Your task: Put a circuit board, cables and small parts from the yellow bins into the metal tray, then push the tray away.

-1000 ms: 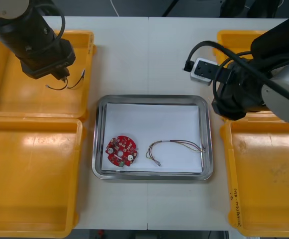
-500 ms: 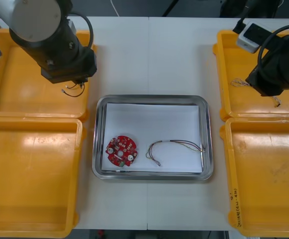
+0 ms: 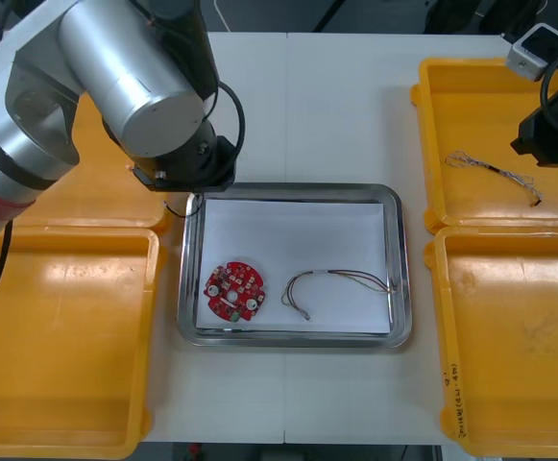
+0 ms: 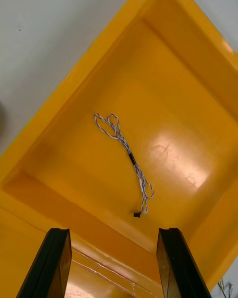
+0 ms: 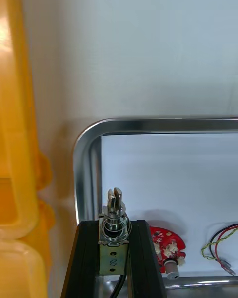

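Observation:
My left gripper (image 5: 113, 223) is shut on a small metal part (image 5: 114, 213) with a spring and black leads. It hangs over the far-left corner of the metal tray (image 5: 87, 149). In the front view the left arm (image 3: 154, 96) covers that gripper above the tray's (image 3: 401, 250) far-left corner. On the tray's white inside lie a round red circuit board (image 3: 233, 290) and a red and yellow cable (image 3: 341, 285). My right gripper (image 4: 113, 265) is open above a twisted blue and white cable (image 4: 126, 154), which lies in the far right yellow bin (image 3: 471, 115).
Yellow bins stand two at each side: the near left bin (image 3: 58, 336) and near right bin (image 3: 519, 346) look bare. The right arm (image 3: 555, 130) sits at the far right edge, over its bin. White table runs beyond the tray's far rim.
The left arm has swung right from the far left bin to the tray's far-left corner with the small metal part. The right arm has drawn back to the far right, uncovering the twisted cable.

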`<state>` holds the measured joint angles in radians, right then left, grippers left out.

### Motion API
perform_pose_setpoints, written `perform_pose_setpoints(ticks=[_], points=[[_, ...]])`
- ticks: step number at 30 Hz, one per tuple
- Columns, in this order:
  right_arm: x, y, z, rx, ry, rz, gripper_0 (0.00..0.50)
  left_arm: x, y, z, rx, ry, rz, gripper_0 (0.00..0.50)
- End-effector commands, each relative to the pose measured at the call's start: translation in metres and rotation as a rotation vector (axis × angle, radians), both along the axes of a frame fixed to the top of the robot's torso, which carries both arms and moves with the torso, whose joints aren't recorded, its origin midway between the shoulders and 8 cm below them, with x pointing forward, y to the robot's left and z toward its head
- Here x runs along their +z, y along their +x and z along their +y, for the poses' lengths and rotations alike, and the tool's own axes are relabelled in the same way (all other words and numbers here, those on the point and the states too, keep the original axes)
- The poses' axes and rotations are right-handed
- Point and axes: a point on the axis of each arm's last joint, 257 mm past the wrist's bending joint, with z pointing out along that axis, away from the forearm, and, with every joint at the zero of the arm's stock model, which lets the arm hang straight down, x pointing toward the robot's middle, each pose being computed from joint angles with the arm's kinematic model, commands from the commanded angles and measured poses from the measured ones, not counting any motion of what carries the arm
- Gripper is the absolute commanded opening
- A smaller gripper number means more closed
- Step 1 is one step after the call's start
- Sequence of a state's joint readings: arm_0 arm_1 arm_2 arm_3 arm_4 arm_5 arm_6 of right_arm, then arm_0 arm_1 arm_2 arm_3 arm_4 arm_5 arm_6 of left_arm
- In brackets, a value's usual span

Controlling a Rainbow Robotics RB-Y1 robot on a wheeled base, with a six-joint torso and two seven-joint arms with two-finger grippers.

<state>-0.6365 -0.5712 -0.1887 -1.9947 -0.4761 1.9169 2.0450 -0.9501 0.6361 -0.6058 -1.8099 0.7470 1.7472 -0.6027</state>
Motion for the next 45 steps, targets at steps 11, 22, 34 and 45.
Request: perform_pose_setpoints(ticks=[11,22,34,45], points=[[0.020,0.021,-0.047,-0.145,0.026,0.033,0.500,-0.050,-0.001,-0.033,-0.039,0.001,0.023,0.000],[0.009,0.030,-0.061,-0.209,0.065,0.107,0.500,-0.078,0.010,-0.030,-0.014,0.008,0.039,0.001],[-0.011,0.037,-0.074,-0.240,0.078,0.156,0.500,-0.100,0.012,-0.032,-0.022,0.016,0.045,0.000],[-0.009,0.068,-0.080,-0.234,0.123,0.151,0.500,-0.101,0.012,-0.032,-0.019,0.013,0.045,0.500]])
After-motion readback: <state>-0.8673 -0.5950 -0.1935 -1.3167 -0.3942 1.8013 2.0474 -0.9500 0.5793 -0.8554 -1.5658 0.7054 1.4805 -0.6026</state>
